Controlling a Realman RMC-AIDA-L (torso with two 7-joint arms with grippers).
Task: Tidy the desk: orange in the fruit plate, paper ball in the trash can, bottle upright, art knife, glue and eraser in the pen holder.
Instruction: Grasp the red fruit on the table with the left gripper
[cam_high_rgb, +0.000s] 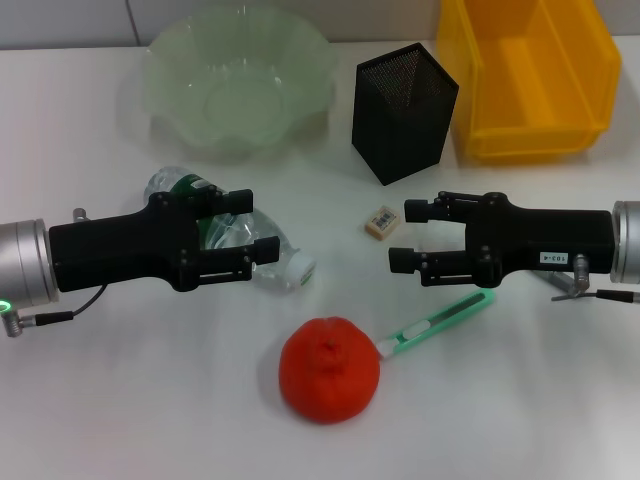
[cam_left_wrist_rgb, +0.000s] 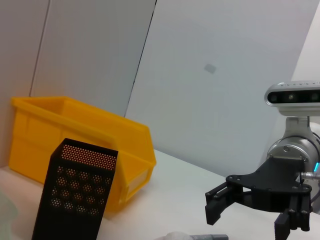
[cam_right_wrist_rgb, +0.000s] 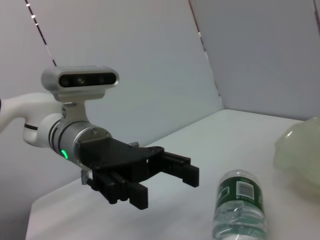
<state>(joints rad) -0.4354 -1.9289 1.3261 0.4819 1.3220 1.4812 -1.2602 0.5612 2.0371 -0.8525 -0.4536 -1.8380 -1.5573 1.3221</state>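
Left gripper (cam_high_rgb: 243, 232) hovered right over bottle (cam_high_rgb: 255, 250), fingers apart, empty. Bottle lay flat, long axis running toward orange (cam_high_rgb: 329, 368) — left arm nearer. Right gripper (cam_high_rgb: 412, 236) apart too, eraser (cam_high_rgb: 381, 221) just beside. Bowl (cam_high_rgb: 180, 95), pen holder (cam_high_rgb: 404, 112), yellow bin (cam_high_rgb: 470, 90) — empty as far as visible.

- A white surface (cam_high_rgb: 120, 400) that carries everything in view.
- A pale grey wall (cam_left_wrist_rgb: 225, 90) of flat panels rising behind the surface, with dark seams between panels.
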